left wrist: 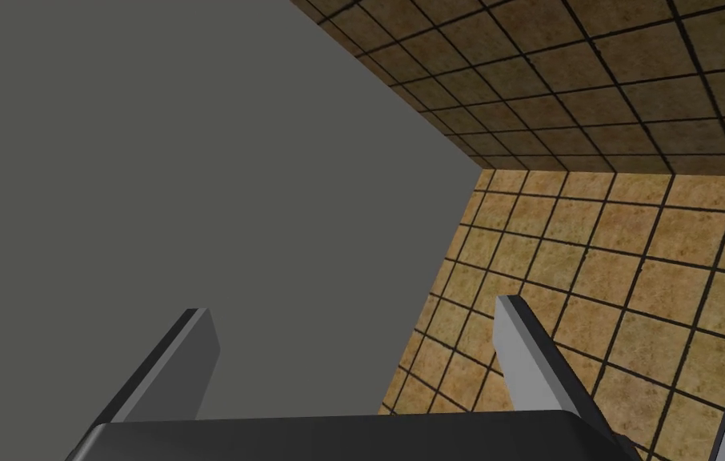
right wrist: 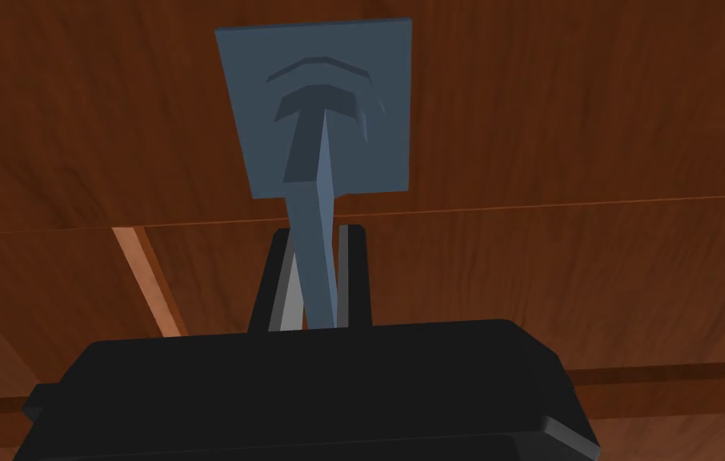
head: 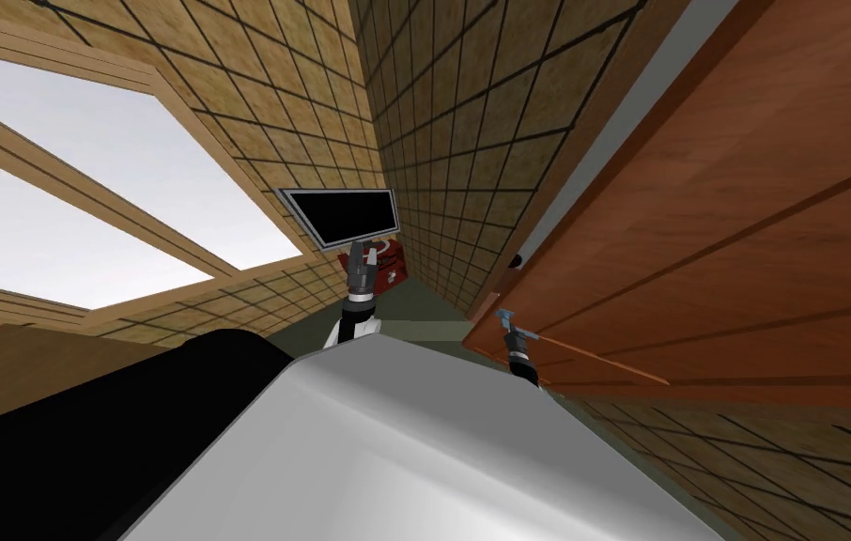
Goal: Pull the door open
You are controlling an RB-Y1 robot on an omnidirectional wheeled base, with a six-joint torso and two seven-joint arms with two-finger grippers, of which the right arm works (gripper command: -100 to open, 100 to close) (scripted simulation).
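Observation:
The reddish-brown wooden door (head: 743, 235) fills the right of the head view, swung a little off its grey frame (head: 602, 141). Its blue-grey lever handle (right wrist: 317, 232) juts from a square blue-grey plate (right wrist: 317, 104) on the door panel (right wrist: 553, 120). My right gripper (right wrist: 317, 268) is shut on that lever, one finger pressed on each side. In the head view the right gripper (head: 508, 324) sits at the door's lower free corner. My left gripper (head: 363, 258) is raised ahead of my chest, and its fingers (left wrist: 197, 352) stand open with nothing between them.
Tan tiled walls (head: 471, 122) meet in a corner ahead. A dark framed panel (head: 344, 216) hangs there above a red object (head: 386, 263). A large window (head: 85, 207) lies to the left, and a black shape (head: 85, 441) sits at my lower left.

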